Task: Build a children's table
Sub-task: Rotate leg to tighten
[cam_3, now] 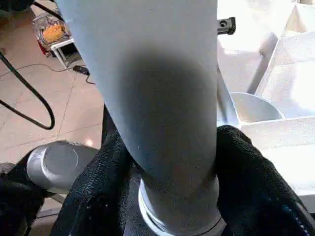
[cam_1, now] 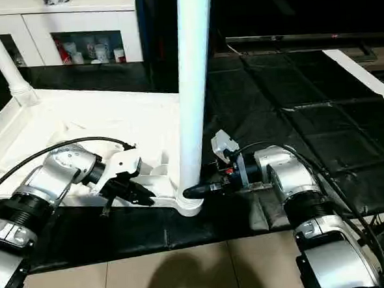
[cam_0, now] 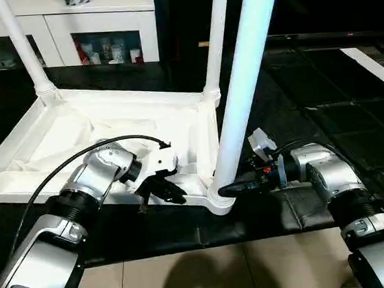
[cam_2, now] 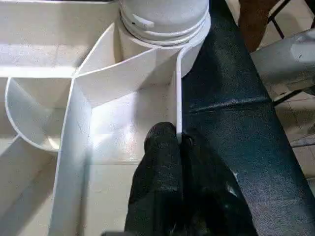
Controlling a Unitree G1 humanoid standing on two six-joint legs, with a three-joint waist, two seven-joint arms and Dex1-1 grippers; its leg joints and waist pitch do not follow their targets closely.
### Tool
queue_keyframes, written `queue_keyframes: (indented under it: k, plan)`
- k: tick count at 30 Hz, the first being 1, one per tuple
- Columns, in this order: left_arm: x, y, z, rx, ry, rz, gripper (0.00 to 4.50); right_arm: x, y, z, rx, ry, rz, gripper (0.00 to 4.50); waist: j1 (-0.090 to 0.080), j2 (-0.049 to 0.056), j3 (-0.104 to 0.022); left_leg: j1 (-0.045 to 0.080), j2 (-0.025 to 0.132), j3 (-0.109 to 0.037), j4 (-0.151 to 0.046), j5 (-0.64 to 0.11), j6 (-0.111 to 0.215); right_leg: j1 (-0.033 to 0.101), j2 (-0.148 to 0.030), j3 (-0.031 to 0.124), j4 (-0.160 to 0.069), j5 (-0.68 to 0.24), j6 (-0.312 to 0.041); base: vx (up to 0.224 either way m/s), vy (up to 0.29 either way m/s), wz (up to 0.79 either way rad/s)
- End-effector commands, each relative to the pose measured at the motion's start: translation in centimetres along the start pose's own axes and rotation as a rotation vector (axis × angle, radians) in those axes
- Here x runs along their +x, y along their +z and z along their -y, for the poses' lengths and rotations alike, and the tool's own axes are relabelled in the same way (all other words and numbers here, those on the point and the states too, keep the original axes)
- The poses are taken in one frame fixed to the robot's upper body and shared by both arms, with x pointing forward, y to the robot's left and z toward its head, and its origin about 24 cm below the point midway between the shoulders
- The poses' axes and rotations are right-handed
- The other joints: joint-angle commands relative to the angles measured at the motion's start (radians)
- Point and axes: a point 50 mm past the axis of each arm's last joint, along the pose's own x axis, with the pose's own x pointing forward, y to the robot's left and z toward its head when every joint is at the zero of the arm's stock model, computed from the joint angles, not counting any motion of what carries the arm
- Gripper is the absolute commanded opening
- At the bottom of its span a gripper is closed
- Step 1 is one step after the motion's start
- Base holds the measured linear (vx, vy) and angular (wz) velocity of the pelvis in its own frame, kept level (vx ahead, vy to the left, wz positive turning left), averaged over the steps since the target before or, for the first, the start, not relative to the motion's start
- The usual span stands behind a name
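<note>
The children's table (cam_0: pixel 80 134) lies upside down on a black mat, its ribbed white underside facing up. Three round white legs stand up from its corners. The near-right leg (cam_0: pixel 241 89) rises just in front of me. My left gripper (cam_0: pixel 172 192) is shut on the thin front rim wall (cam_2: pixel 178 98) of the frame, a short way left of that leg's socket. My right gripper (cam_1: pixel 190 192) reaches in from the right at the leg's base. Its black fingers (cam_3: pixel 113 162) hug both sides of the leg (cam_3: pixel 162 98), just above the collar.
The black mat (cam_0: pixel 320 110) runs under and to the right of the table. Pale floor tiles (cam_0: pixel 219 273) lie near me. A white glass-door cabinet (cam_0: pixel 101 42) stands behind the table. A white strip (cam_0: pixel 370 64) crosses the mat at far right. A black cable (cam_0: pixel 63 166) arcs over my left forearm.
</note>
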Motion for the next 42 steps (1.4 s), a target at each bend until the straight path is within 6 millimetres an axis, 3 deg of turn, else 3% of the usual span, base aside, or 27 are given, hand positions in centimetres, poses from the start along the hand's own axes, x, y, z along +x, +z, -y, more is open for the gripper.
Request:
queue_keyframes:
  k: [1,4,6,8,9,10,12,13,15,19,20,22,24,28,31,33,35,37,38,42]
  plan:
    - [0.8,1.1,-0.6,-0.008,0.042,0.022,0.0,0.6,-0.2,-0.1,0.009,-0.023,0.02,2.11,-0.008,-0.001,-0.075,0.023,0.023,0.002,-0.066,-0.192,0.032,0.05,-0.059,0.05,-0.065,-0.133,-0.251,0.0,0.0,0.0]
    - [1.3,1.9,-1.3,-0.052,0.118,0.07,0.0,1.1,-0.9,0.1,0.033,-0.111,-0.021,2.05,-0.007,-0.002,-0.072,0.025,0.022,0.002,-0.068,-0.215,0.017,0.047,-0.06,0.051,-0.072,-0.181,-0.236,0.0,0.0,0.0]
    - [1.9,2.6,-1.9,-0.093,0.181,0.118,0.0,1.7,-1.2,0.5,0.058,-0.204,-0.023,2.03,-0.011,-0.004,-0.068,0.023,0.019,-0.001,-0.072,-0.249,0.002,0.051,-0.063,0.05,-0.082,-0.262,-0.209,0.0,0.0,0.0]
    - [2.7,3.4,-2.5,-0.144,0.25,0.156,0.0,2.6,-1.2,1.1,0.1,-0.333,0.007,2.01,-0.02,-0.006,-0.064,0.025,0.017,-0.004,-0.075,-0.279,-0.01,0.049,-0.064,0.05,-0.09,-0.326,-0.188,0.0,0.0,0.0]
    - [3.5,4.0,-2.9,-0.188,0.306,0.176,0.0,3.4,-1.1,1.6,0.125,-0.446,0.028,2.0,-0.025,-0.001,-0.063,0.027,0.015,-0.006,-0.077,-0.288,-0.019,0.049,-0.064,0.05,-0.092,-0.363,-0.172,0.0,0.0,0.0]
    - [3.5,4.0,-2.9,-0.188,0.306,0.176,0.0,3.4,-1.1,1.6,0.125,-0.446,0.028,1.98,-0.03,-0.006,-0.062,0.027,0.014,-0.008,-0.079,-0.298,-0.031,0.048,-0.065,0.05,-0.096,-0.393,-0.158,0.0,0.0,0.0]
    - [5.1,5.1,-3.7,-0.272,0.425,0.208,0.0,5.1,-0.5,2.5,0.152,-0.635,0.06,1.96,-0.043,0.004,-0.063,0.025,0.012,-0.011,-0.08,-0.297,-0.045,0.049,-0.064,0.048,-0.095,-0.393,-0.154,0.0,0.0,0.0]
    - [5.3,5.5,-4.0,-0.298,0.474,0.228,0.0,5.6,-0.3,2.8,0.155,-0.684,0.067,1.95,-0.048,-0.001,-0.062,0.028,0.011,-0.009,-0.08,-0.304,-0.043,0.046,-0.062,0.049,-0.101,-0.396,-0.152,0.0,0.0,0.0]
    - [5.6,6.1,-4.4,-0.332,0.531,0.258,0.0,6.3,0.0,3.1,0.159,-0.742,0.075,1.95,-0.058,-0.003,-0.066,0.027,0.007,-0.007,-0.075,-0.289,-0.026,0.047,-0.06,0.051,-0.103,-0.367,-0.158,0.0,0.0,0.0]
    - [5.8,7.1,-4.6,-0.343,0.57,0.292,0.0,7.5,0.7,3.1,0.139,-0.757,0.097,1.95,-0.058,-0.004,-0.073,0.021,0.005,-0.003,-0.071,-0.227,0.009,0.053,-0.055,0.052,-0.093,-0.236,-0.183,0.0,0.0,0.0]
    - [5.8,7.2,-4.6,-0.342,0.57,0.294,0.0,7.8,1.0,3.0,0.129,-0.749,0.119,2.49,-0.056,-0.004,-0.076,0.019,0.004,-0.002,-0.069,-0.197,0.022,0.056,-0.054,0.053,-0.086,-0.18,-0.194,0.0,0.0,0.0]
    - [5.8,7.1,-4.6,-0.333,0.567,0.286,0.0,8.1,1.3,2.8,0.139,-0.742,0.16,2.62,-0.057,-0.009,-0.076,0.017,0.004,-0.001,-0.068,-0.165,0.04,0.059,-0.051,0.053,-0.081,-0.115,-0.21,0.0,0.0,0.0]
    - [5.6,6.7,-4.5,-0.322,0.562,0.271,0.0,8.0,1.4,2.8,0.121,-0.745,0.16,2.84,-0.056,-0.005,-0.075,0.018,0.005,-0.001,-0.07,-0.154,0.052,0.06,-0.053,0.052,-0.079,-0.101,-0.22,0.0,0.0,0.0]
    - [5.0,5.5,-4.1,-0.274,0.522,0.228,0.0,7.2,1.0,2.7,0.106,-0.73,0.167,3.16,-0.059,-0.004,-0.071,0.021,0.008,-0.002,-0.074,-0.191,0.043,0.059,-0.056,0.052,-0.087,-0.16,-0.213,0.0,0.0,0.0]
    - [4.5,4.4,-3.6,-0.239,0.478,0.195,0.0,5.9,0.6,2.8,0.097,-0.727,0.168,3.45,-0.06,-0.004,-0.072,0.02,0.009,-0.003,-0.075,-0.192,0.043,0.062,-0.057,0.053,-0.085,-0.144,-0.212,0.0,0.0,0.0]
    - [3.7,3.4,-3.2,-0.212,0.442,0.175,0.0,4.4,0.3,2.6,0.084,-0.688,0.162,3.55,-0.061,0.004,-0.072,0.022,0.011,-0.002,-0.075,-0.187,0.049,0.059,-0.055,0.053,-0.081,-0.11,-0.228,0.0,0.0,0.0]
    - [3.3,3.0,-2.9,-0.195,0.41,0.168,0.0,3.7,0.2,2.2,0.046,-0.632,0.145,3.79,-0.058,0.0,-0.073,0.021,0.012,-0.001,-0.074,-0.188,0.053,0.063,-0.055,0.053,-0.079,-0.093,-0.232,0.0,0.0,0.0]
    - [2.9,2.7,-2.7,-0.173,0.371,0.159,0.0,2.8,0.0,2.1,0.041,-0.6,0.144,4.03,-0.056,0.003,-0.074,0.025,0.014,-0.001,-0.074,-0.181,0.055,0.059,-0.055,0.053,-0.077,-0.073,-0.243,0.0,0.0,0.0]
    - [2.7,2.5,-2.4,-0.153,0.338,0.148,0.0,2.0,0.0,2.0,0.018,-0.575,0.134,4.03,-0.052,-0.007,-0.073,0.023,0.014,0.0,-0.073,-0.179,0.056,0.063,-0.056,0.053,-0.075,-0.078,-0.246,0.0,0.0,0.0]
    - [2.1,2.0,-1.8,-0.097,0.252,0.137,0.0,0.5,-0.3,1.3,-0.049,-0.47,0.09,4.23,-0.037,-0.001,-0.072,0.024,0.017,0.003,-0.072,-0.183,0.055,0.058,-0.057,0.053,-0.074,-0.086,-0.249,0.0,0.0,0.0]
